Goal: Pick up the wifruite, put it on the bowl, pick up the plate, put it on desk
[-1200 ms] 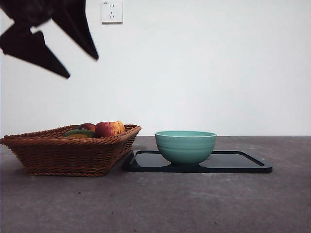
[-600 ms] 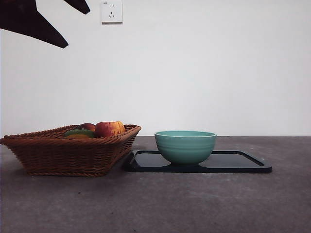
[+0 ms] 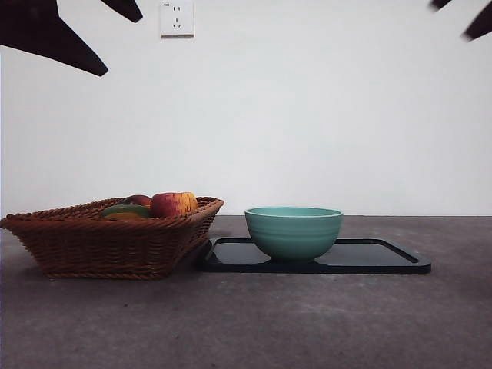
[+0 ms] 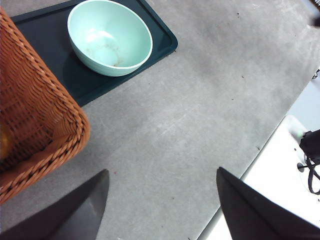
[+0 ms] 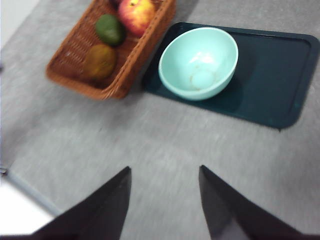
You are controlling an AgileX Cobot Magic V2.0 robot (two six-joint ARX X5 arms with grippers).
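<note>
— Where's the wifruite (image 5: 99, 61) right now?

— In the wicker basket (image 3: 108, 244), lying low against one wall. A green fruit (image 5: 110, 29) sits next to it and a red-yellow apple (image 5: 135, 13) a bit further along. From table height I can see the apple (image 3: 174, 204), the green fruit, a dark red fruit and the top of the wifruite poking over the rim.

— And the bowl (image 3: 294, 231)?

— Standing upright on the black tray (image 3: 384, 259), toward the end nearest the basket. The tray's corner almost touches the basket. Nothing inside the bowl (image 5: 198, 62) but a faint ring mark on the bottom.

— What about the arms?

— Both hang high above the desk (image 3: 254, 323). The left gripper (image 4: 160, 200) hovers over bare tabletop beside the basket's corner, jaws spread wide, holding nothing. The right gripper (image 5: 164, 200) is over the desk in front of the basket and tray, jaws also parted and empty. From the front they show only as dark tips at the top corners.
</note>
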